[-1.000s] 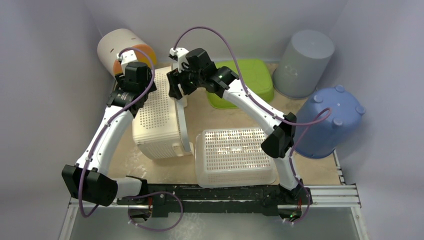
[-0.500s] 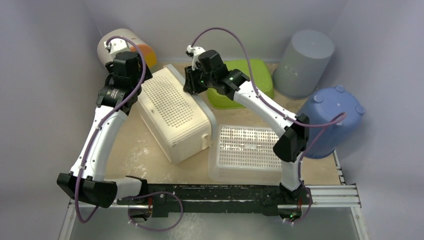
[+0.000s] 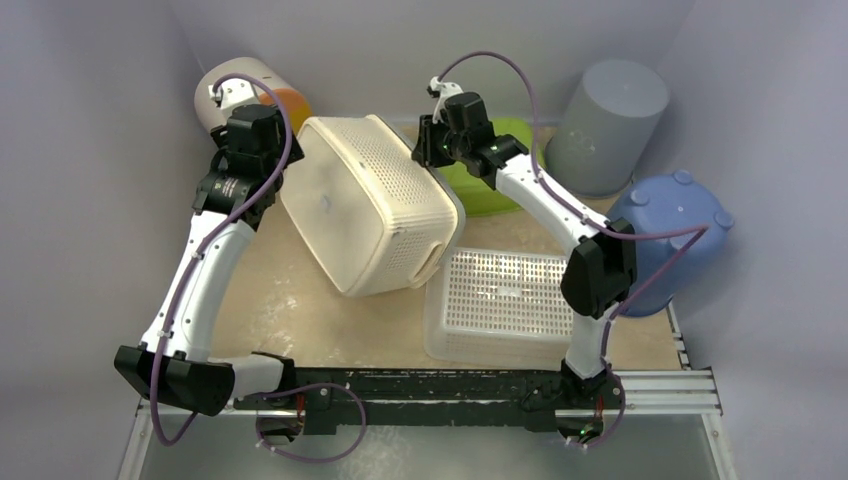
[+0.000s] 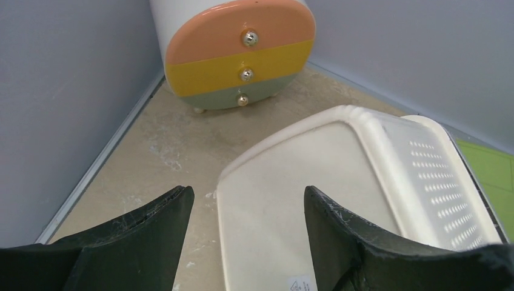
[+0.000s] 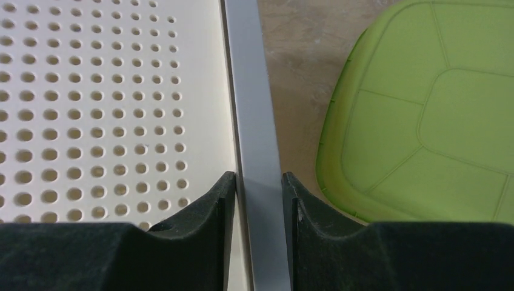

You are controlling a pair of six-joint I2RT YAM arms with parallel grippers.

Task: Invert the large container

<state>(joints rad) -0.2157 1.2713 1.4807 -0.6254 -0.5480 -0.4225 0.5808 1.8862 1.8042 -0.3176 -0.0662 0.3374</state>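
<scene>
The large container (image 3: 370,205) is a cream perforated basket. It lies tilted, its solid base turned up and to the left, its open side facing down and right toward the green tub. My right gripper (image 3: 432,155) is shut on its grey-looking rim (image 5: 254,121) at the far right corner; the jaws (image 5: 259,176) pinch the rim, with the perforated wall (image 5: 91,91) on the left. My left gripper (image 3: 258,172) is open and empty, and hangs just above the base's far left edge (image 4: 291,200), not touching; its midpoint is over that edge in the left wrist view (image 4: 245,191).
A small clear perforated basket (image 3: 500,305) sits upside down at the front right, partly under the large one. A green tub (image 3: 505,160), a grey bin (image 3: 608,125) and a blue bucket (image 3: 670,240) stand at the back and right. A striped round drawer unit (image 4: 239,54) fills the back left corner.
The large container has tipped over to the right, from standing on its side to base partly up. My right gripper moved right and back with the rim. My left gripper drew back off it.
</scene>
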